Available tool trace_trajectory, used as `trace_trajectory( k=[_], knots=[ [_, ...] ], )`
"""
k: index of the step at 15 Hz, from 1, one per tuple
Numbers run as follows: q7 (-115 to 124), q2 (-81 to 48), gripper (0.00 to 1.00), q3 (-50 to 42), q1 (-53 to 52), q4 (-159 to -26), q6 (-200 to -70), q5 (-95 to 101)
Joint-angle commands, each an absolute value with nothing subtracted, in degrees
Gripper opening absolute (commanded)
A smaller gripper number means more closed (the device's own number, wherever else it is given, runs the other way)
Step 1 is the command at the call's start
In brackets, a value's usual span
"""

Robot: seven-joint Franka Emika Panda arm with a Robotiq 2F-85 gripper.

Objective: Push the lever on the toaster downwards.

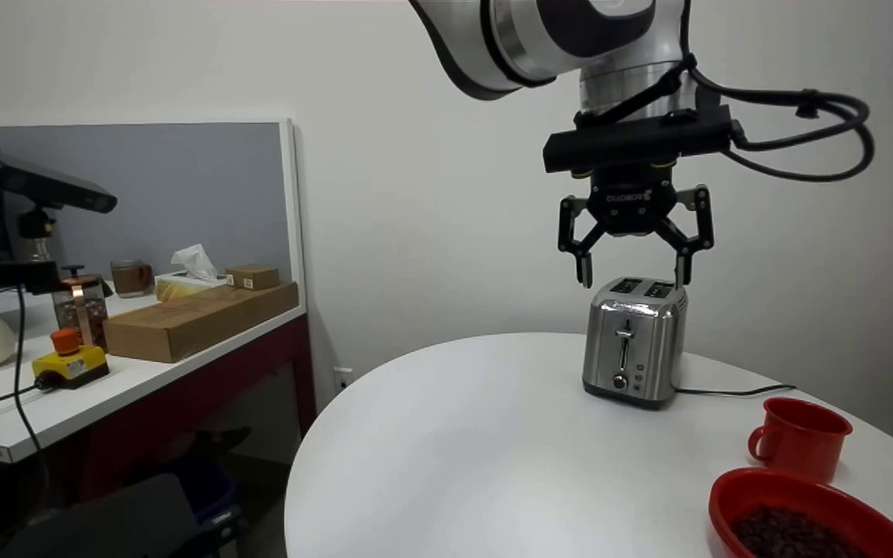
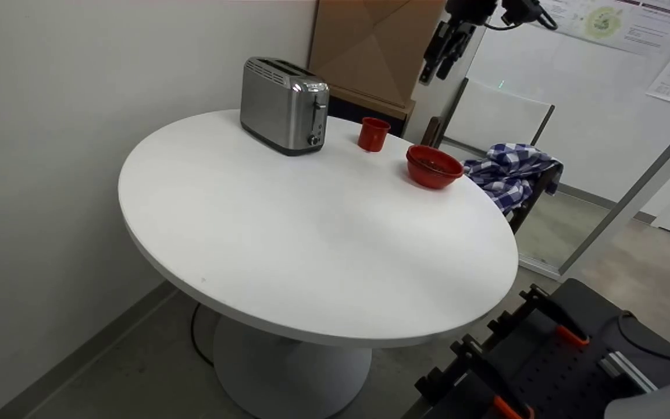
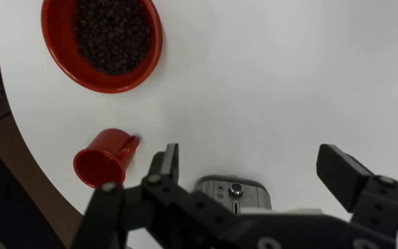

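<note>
Leftmost, a round white table (image 1: 431, 457) spreads out from beneath a brushed-metal, two-slot toaster (image 1: 640, 341); on so smooth-looking a top, the appliance could slide or tip if shoved sideways rather than pressed straight down. Mounted on the toaster's front face, a short silver lever (image 1: 625, 334) sits high in its track, apparently not yet pushed; lower on that face is a round, silvery dial (image 1: 619, 381) that an overlong stroke might strike. An all-black, two-fingered claw (image 1: 633, 284) hangs in the air, spread wide and gripping nothing; in an exterior view its fingers (image 2: 427, 71) show well apart from the toaster, out on the lever side. Lowered that way, it would likely straddle the narrow lever or jab the toaster's top, and with the lever hard to make out in the wrist view, poor aim could cause a miss. Right of the toaster, its thin black power cord (image 1: 733, 392) trails and could snag. Farther right of it stand a glossy red mug (image 1: 803, 442) and, farthest off, a round red bowl (image 1: 795, 490) of dark beans (image 3: 112, 36); a low swing toward the lever might topple one or spill the other.
</note>
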State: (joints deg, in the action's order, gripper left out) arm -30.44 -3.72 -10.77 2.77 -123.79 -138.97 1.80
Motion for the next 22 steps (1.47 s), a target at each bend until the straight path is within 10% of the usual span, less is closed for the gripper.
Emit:
trace_trajectory(
  k=[1,2,12,22],
  knots=[
    [-29.7,-9.9,0.9,-7.3,4.2,-115.2,-137.4,1.1],
    [-29.5,-11.4,0.71,-6.6,4.4,-113.6,-137.5,1.2],
    [-18.4,-24.7,0.01,-3.4,4.7,-101.0,-140.7,2.4],
    [-11.3,-35.6,0.0,-2.3,4.3,-91.8,-147.5,2.3]
  ],
)
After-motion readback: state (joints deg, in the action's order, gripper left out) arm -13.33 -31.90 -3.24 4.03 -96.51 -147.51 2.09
